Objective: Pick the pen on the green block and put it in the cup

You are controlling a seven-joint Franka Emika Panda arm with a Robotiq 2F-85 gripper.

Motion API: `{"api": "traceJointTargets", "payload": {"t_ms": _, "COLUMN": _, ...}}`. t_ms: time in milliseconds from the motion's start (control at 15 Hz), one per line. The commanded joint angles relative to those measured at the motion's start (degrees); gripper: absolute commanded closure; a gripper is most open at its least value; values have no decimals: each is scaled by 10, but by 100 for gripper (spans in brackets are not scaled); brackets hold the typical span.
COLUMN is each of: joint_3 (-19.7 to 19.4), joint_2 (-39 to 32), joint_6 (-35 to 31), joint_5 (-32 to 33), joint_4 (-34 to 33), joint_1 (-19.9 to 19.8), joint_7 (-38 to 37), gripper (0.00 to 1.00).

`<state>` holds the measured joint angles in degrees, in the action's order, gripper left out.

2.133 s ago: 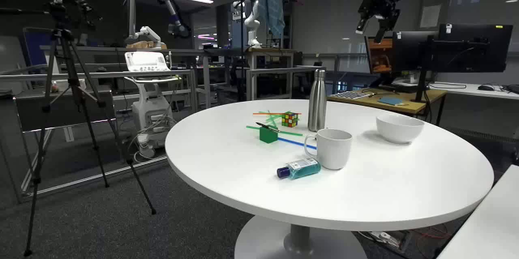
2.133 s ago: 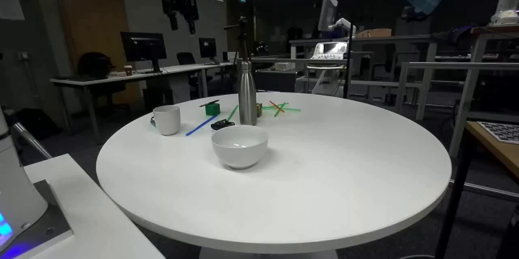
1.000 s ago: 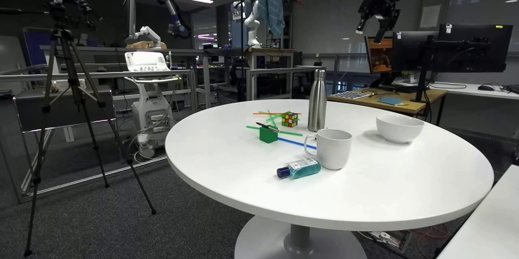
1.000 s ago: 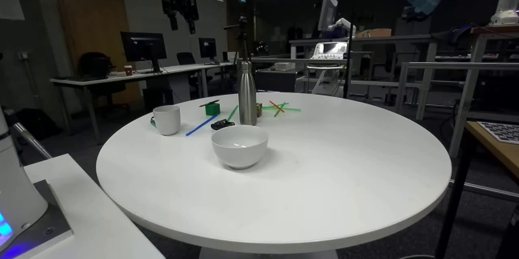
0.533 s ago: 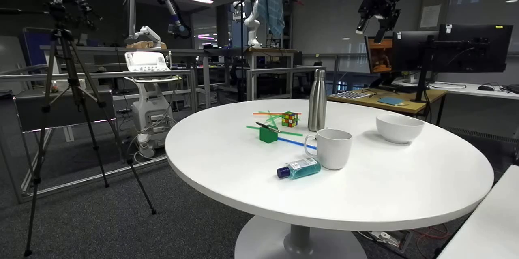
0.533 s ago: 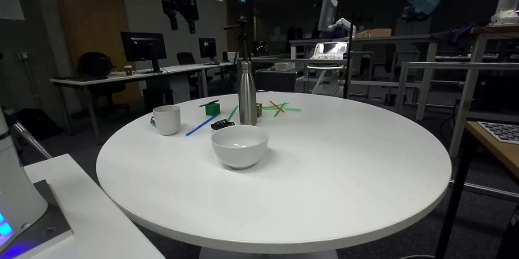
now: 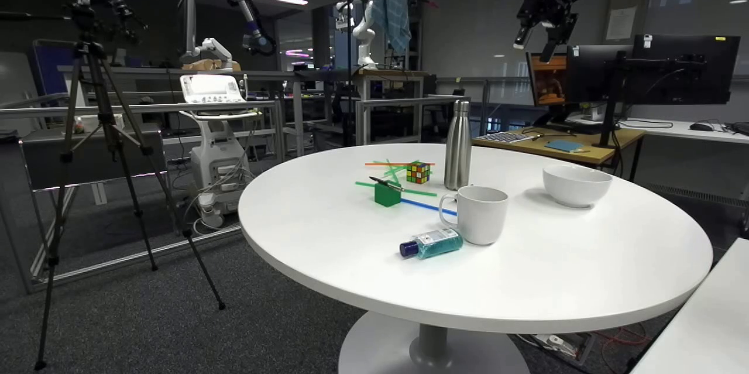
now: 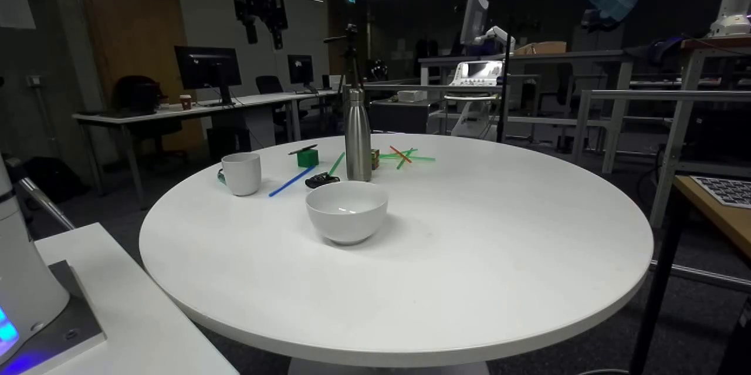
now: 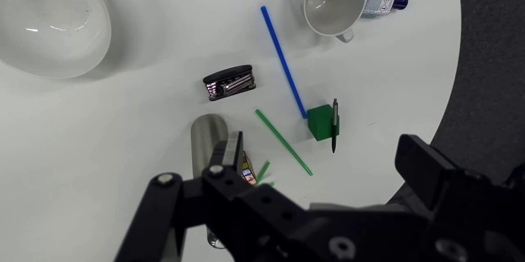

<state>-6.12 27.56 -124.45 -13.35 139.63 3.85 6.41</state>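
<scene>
"Where does the pen (image 9: 334, 126) lie?"
"Atop the green block (image 9: 319, 123), right of centre in the wrist view; the cup (image 9: 330, 3) stands at the top edge."
"And the pincer (image 7: 532, 52)?"
"Spread; it hangs upper right in an exterior view."

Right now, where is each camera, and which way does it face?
An exterior view: beside the round table, on the cup side, facing across; open gripper top right.
An exterior view: on the bowl side, facing across; gripper top left, apparently the robot's base far left.
Wrist view: on the wrist, facing down at the pen and green block; the fingers show lower down.
Both exterior views share the steel bottle.
</scene>
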Motion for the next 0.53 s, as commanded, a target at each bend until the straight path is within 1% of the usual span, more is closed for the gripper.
{"api": "traceJointTargets", "payload": {"t_ms": 0, "joint_3": 7, "joint_2": -1, "joint_6": 2, "joint_5": -4, "joint_4": -1, "joint_1": -8, "joint_7": 3, "gripper": 0}}
{"api": "traceJointTargets", "payload": {"t_ms": 267, "joint_3": 6, "joint_2": -11, "joint_6": -5, "joint_5": -12, "joint_4": -6, "joint_1": -4, "joint_7": 8, "gripper": 0}}
{"api": "traceJointTargets", "payload": {"t_ms": 467, "joint_3": 4, "joint_2": -44, "joint_6": -13, "joint_5": -28, "joint_4": -26, "joint_1": 9, "joint_7": 26, "gripper": 0}}
